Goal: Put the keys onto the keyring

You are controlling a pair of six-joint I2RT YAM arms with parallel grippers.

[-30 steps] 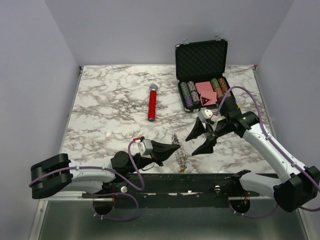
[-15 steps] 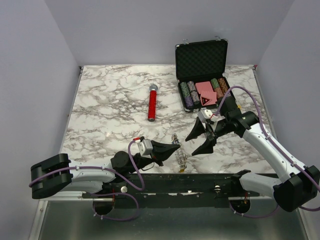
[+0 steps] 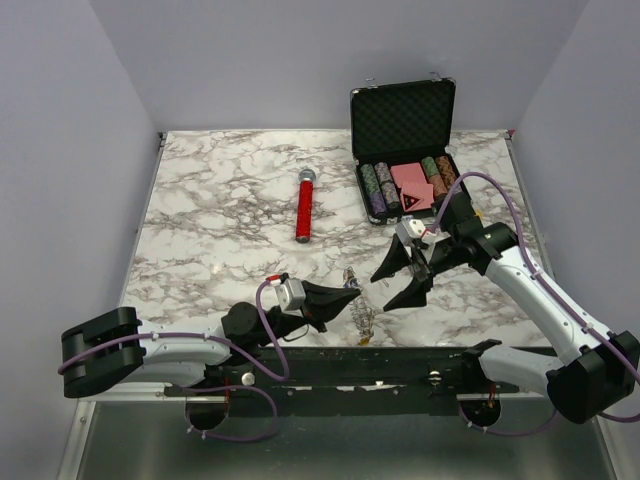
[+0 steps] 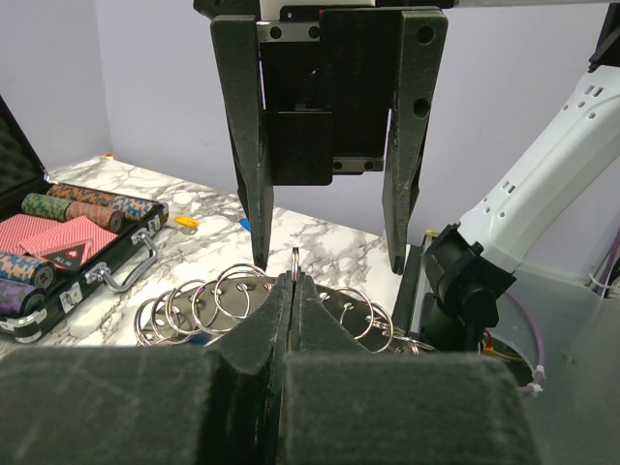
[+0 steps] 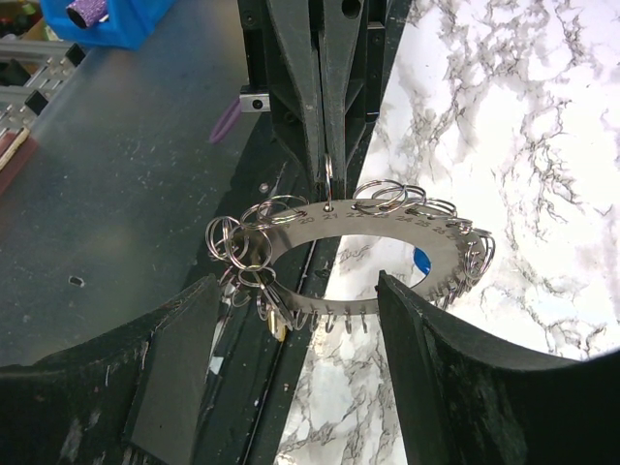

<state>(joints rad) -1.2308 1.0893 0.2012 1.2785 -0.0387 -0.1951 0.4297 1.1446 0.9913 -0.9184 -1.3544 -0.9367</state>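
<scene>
left fingers (image 4: pixel 242 378): clamped on keyring (image 5: pixel 380 231) loop, presenting it upright
right fingers (image 5: pixel 174 378): apart, empty, lined up to receive

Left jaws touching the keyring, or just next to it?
Touching. In the left wrist view the left gripper has its jaws shut on one upright loop of the keyring, with no gap visible.
</scene>
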